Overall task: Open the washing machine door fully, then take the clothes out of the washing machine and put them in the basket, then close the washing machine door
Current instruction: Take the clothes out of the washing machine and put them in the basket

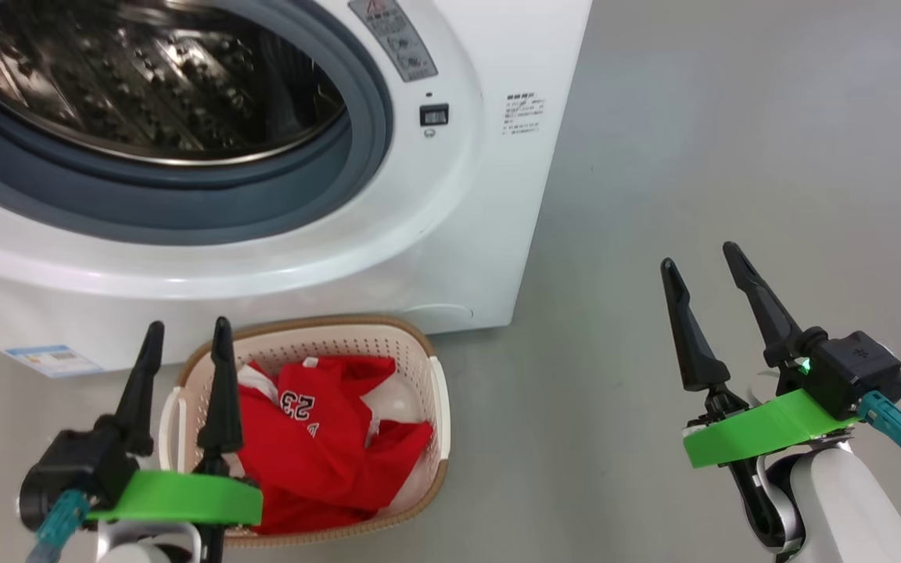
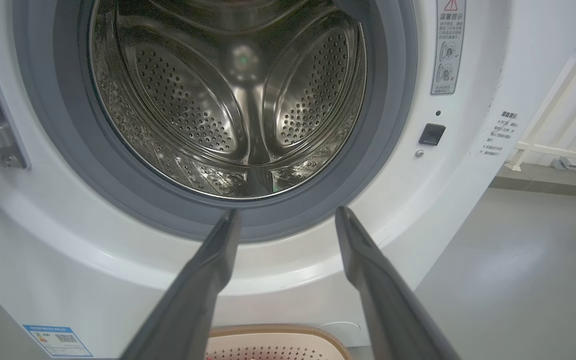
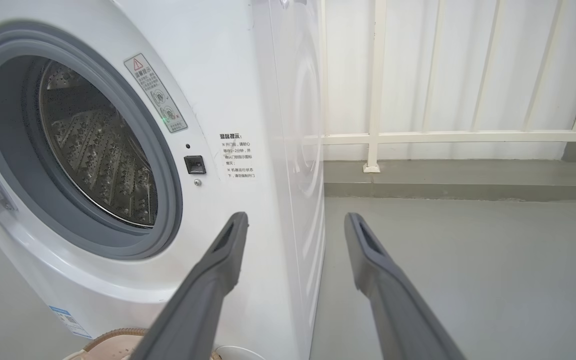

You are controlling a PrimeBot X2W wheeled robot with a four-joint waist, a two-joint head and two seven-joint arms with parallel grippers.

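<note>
On grey floor [image 1: 732, 156], clothes [image 1: 325, 461] lie in the basket [image 1: 418, 358]; left hand [image 1: 189, 323] and right hand [image 1: 697, 253] gape empty.

The washing machine [image 1: 450, 250] has a glossy white shell, matt grey rubber gasket [image 1: 184, 207] and shiny perforated steel drum [image 2: 193, 100]; the clothes [image 1: 325, 461] are red cloth, the basket [image 1: 400, 352] cream perforated plastic, the floor [image 1: 732, 156] smooth grey.

A white washing machine [image 1: 435, 234] with its steel drum [image 1: 145, 78] exposed stood at eleven o'clock, the basket [image 1: 439, 407] holding red clothes [image 1: 325, 461] at six, the left gripper [image 1: 189, 324] at seven and right gripper [image 1: 697, 256] at four, both with fingers spread.
</note>
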